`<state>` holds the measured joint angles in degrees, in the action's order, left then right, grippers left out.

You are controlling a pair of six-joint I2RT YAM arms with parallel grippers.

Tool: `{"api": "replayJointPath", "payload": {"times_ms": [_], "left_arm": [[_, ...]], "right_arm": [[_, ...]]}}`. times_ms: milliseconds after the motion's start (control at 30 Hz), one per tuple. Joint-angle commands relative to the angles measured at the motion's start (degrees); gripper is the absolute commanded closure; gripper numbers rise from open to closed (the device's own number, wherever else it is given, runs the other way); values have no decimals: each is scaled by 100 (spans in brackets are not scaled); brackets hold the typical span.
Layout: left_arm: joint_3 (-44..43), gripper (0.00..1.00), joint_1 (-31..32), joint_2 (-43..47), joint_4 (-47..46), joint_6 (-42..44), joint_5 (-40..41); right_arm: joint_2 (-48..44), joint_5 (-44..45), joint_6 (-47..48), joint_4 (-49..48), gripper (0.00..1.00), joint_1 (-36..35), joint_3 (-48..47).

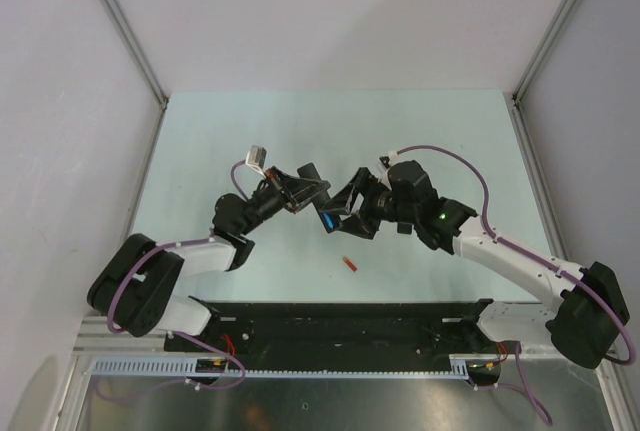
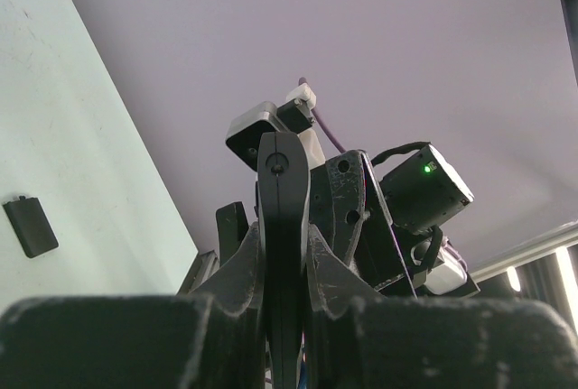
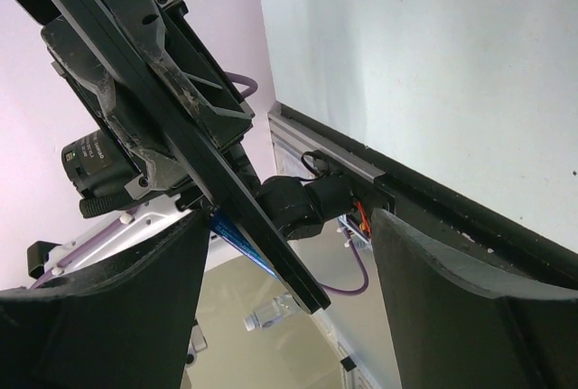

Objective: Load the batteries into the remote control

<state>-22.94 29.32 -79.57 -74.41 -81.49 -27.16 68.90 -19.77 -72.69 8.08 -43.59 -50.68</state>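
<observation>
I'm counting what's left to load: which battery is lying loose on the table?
The red-orange battery. It lies alone on the table, while the blue battery is up off it, in the remote control in the left gripper.

Table (image 1: 430,121): pale green top, evenly lit | back wall (image 1: 340,11): plain pale grey panel | left wall (image 1: 60,101), right wall (image 1: 590,131): matching grey panels | left post (image 1: 124,31), right post (image 1: 557,26): metal, at the back corners | black rail (image 1: 350,316): along the table's near edge | metal sheet (image 1: 330,401): nearest the camera.
</observation>
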Motion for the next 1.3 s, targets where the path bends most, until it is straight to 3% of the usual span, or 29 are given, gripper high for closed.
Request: {"api": "replayJointPath", "payload": {"times_ms": [0, 1267], "left_arm": [[-26, 100, -5, 205, -284, 81, 9], [-79, 100, -23, 398, -302, -156, 220]], "right_arm": [[27, 123, -18, -122, 24, 9, -13], [62, 157, 35, -333, 38, -167, 154]]}}
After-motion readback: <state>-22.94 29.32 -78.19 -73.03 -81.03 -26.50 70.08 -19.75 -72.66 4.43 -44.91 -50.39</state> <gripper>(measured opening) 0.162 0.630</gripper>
